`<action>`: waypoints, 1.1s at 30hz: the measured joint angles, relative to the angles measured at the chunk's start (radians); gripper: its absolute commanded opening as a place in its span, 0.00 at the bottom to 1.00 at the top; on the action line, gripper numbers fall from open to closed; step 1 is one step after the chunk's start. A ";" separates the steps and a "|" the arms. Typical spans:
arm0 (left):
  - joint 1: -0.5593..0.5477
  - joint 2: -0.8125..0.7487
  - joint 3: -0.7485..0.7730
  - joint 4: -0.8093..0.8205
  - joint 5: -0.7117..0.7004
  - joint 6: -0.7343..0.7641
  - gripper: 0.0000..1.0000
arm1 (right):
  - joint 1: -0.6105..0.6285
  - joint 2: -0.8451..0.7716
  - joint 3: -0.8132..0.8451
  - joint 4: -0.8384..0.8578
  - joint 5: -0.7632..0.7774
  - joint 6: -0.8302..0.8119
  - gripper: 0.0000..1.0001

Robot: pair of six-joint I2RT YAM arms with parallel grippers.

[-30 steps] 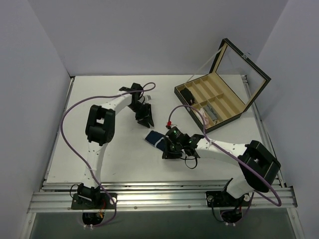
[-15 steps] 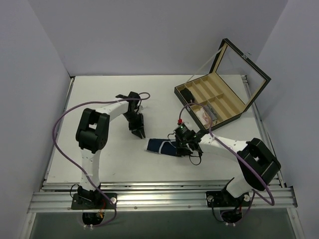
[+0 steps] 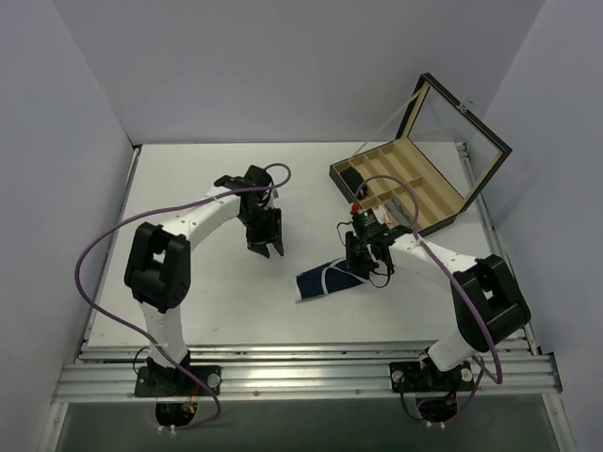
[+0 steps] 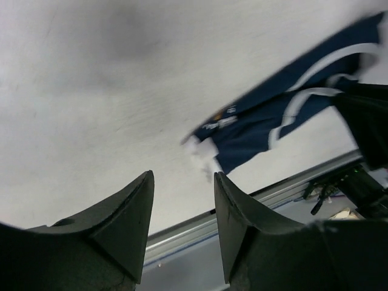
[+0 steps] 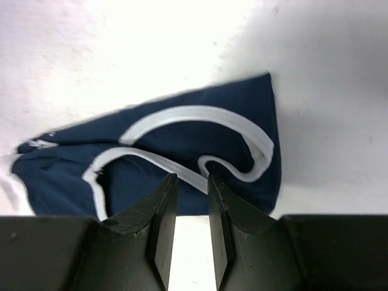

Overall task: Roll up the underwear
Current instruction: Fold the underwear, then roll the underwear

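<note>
Just R tool (image 5: 192, 179) over underwear (image 3: 320, 282); divided box (image 3: 424, 184) close behind.

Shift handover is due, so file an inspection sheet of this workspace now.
Surface: white table, no stains seen.
Job's things: navy underwear lies loosely flat, not rolled, with its white trim showing.
Clutter: open wooden box at the far right, lid up, with a small black item in one compartment.
Grippers: left gripper is open over bare table, apart from the underwear. Right gripper is nearly closed at the underwear's edge, grip unclear.
Cables: a purple cable loops wide off the left arm. Another arcs over the box front.
Surroundings: plain pale walls and a metal rail at the near edge.
</note>
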 measured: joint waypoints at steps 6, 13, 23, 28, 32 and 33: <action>-0.019 0.082 0.207 0.016 0.113 0.196 0.58 | -0.013 0.011 0.039 0.005 -0.057 -0.034 0.25; -0.045 0.130 0.110 0.015 0.233 0.302 0.59 | -0.018 -0.108 0.035 -0.013 -0.093 0.004 0.26; -0.045 0.153 -0.023 0.032 0.267 0.302 0.58 | -0.018 -0.272 0.008 -0.013 -0.121 0.071 0.27; -0.043 0.154 -0.092 0.085 0.281 0.246 0.58 | -0.017 -0.272 -0.010 -0.029 -0.126 0.082 0.27; -0.035 0.152 -0.129 0.109 0.327 0.196 0.56 | -0.008 -0.278 -0.020 -0.032 -0.127 0.085 0.27; -0.033 0.151 -0.140 0.119 0.337 0.180 0.54 | -0.003 -0.283 -0.025 -0.032 -0.126 0.087 0.27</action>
